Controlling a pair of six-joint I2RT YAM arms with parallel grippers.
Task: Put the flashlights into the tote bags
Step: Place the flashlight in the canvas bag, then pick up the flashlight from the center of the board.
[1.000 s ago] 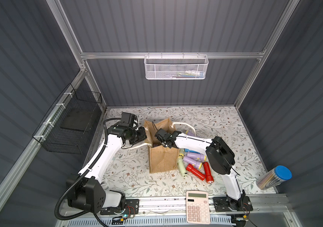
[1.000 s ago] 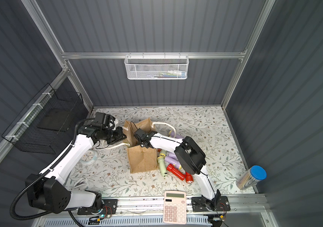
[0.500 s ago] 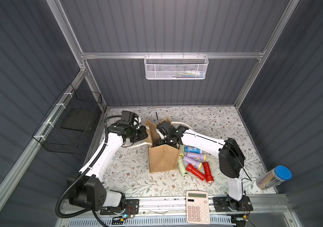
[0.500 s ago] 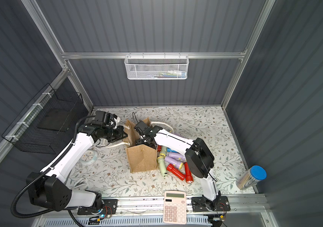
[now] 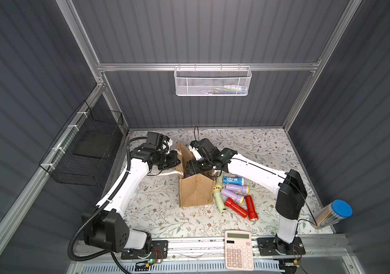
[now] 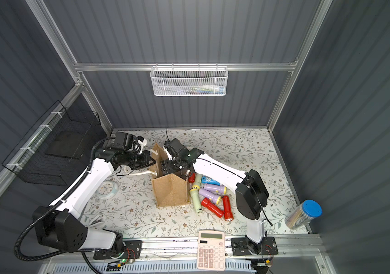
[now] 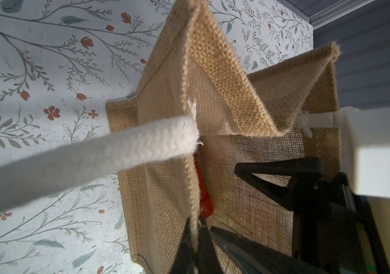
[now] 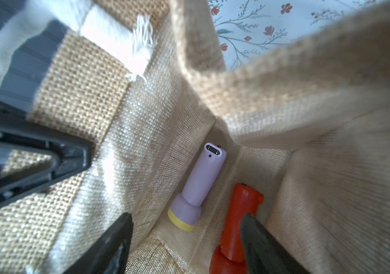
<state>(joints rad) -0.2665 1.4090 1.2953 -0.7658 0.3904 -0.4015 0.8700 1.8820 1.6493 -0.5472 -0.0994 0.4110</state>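
Observation:
The tan jute tote bag [image 5: 196, 192] [image 6: 170, 191] stands mid-table with its mouth held open. My left gripper [image 5: 177, 159] [image 7: 195, 227] is shut on the bag's rim, beside a white rope handle [image 7: 89, 154]. My right gripper [image 5: 190, 169] [image 8: 185, 217] is open inside the bag's mouth, holding nothing. On the bag's bottom lie a lilac flashlight [image 8: 201, 182] and a red flashlight [image 8: 239, 213]. Right of the bag, several more flashlights lie in a heap: blue [image 5: 233, 180], lilac [image 5: 236, 188], pale green [image 5: 219, 201] and red [image 5: 235, 207].
A pink calculator [image 5: 238, 250] lies on the front rail. A clear tube with a blue cap [image 5: 331, 213] stands at the front right. A small pale clock [image 6: 107, 189] lies under the left arm. A white mesh basket [image 5: 213, 81] hangs on the back wall, a black wire basket [image 5: 87, 154] on the left wall.
The right gripper has opened wider over the bag's mouth, and the right arm's elbow has swung to the right. The left gripper has kept its hold on the rim.

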